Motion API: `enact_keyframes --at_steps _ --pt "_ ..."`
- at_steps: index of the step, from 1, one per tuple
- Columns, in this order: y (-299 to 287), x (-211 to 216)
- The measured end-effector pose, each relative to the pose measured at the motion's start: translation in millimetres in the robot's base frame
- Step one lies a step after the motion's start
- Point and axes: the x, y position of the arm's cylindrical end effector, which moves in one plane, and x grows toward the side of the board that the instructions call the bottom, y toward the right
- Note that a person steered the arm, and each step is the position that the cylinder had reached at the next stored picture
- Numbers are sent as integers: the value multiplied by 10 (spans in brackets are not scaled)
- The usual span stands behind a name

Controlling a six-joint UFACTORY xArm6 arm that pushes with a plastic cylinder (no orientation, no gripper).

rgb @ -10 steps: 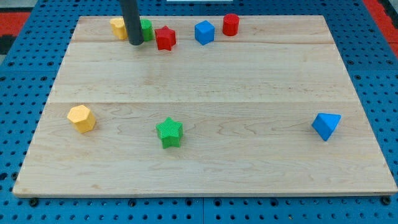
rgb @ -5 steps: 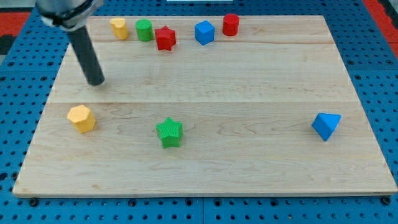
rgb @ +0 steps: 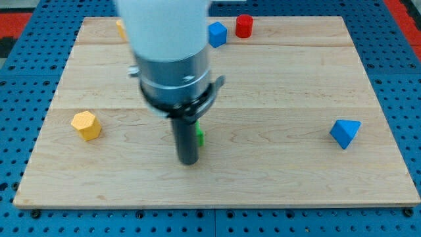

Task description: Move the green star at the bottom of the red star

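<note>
The green star [rgb: 199, 136] lies near the board's lower middle, mostly hidden behind my rod; only a sliver of green shows at the rod's right side. My tip [rgb: 189, 160] rests on the board just below and left of that sliver, close to the star or touching it. The red star is hidden behind the arm's white and grey body, which fills the upper middle of the view.
A yellow block [rgb: 86, 125] sits at the left. A blue block [rgb: 345, 133] sits at the right. A blue cube [rgb: 217, 33] and a red cylinder [rgb: 245, 26] stand near the top edge. A yellow block's edge [rgb: 120, 27] shows beside the arm at top left.
The arm has swept from the board's upper left down to the lower middle. Its body now covers the red star and green cylinder, and the rod covers most of the green star.
</note>
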Motion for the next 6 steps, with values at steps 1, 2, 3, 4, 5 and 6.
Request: enact_keyframes --at_steps 1,2,3,4,5,6 --pt "-97 -494" --pt "-131 -1010" --pt "-144 -718" --pt "-200 -414" --pt "229 -824" --pt "269 -1269"
